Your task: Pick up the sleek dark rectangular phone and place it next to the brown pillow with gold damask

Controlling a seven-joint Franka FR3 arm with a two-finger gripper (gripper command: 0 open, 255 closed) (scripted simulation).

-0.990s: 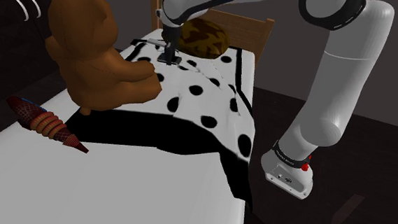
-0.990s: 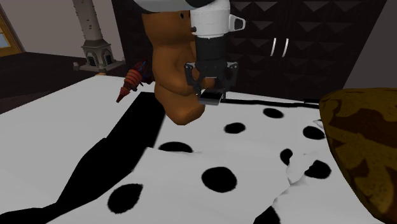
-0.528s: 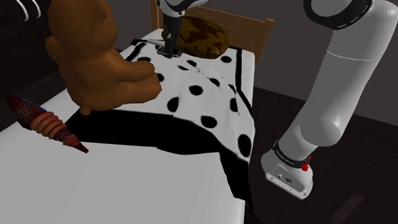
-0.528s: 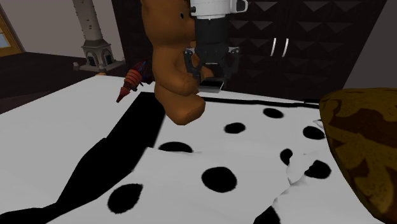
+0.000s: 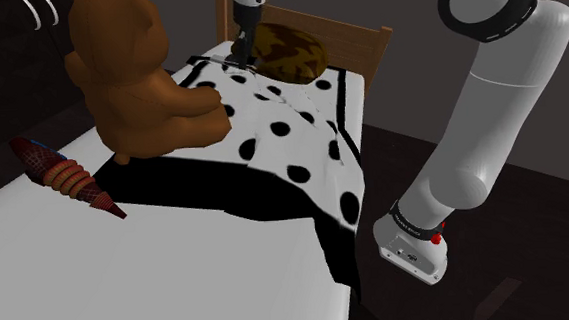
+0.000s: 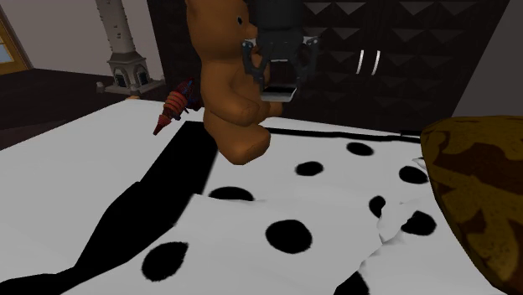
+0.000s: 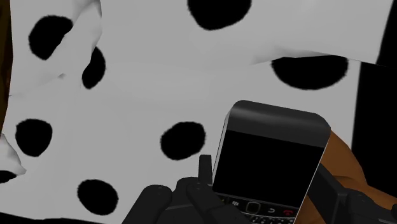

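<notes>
Fingers [image 7: 202,175] clasping glossy rectangular phone [image 7: 270,159], rounded corners, spotted quilt [image 7: 146,83] below

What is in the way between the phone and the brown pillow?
Nothing visible. The end effector holds the phone above the spotted cover; the teddy bear sits on the side away from the pillow.

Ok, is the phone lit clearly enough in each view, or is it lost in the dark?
Wrist view: the phone is evenly lit, no glare, keys visible. Second exterior view: its pale face stands out against the dark cabinets. Shoulder view: the gripper blends into the pillow, phone hard to pick out.
</notes>
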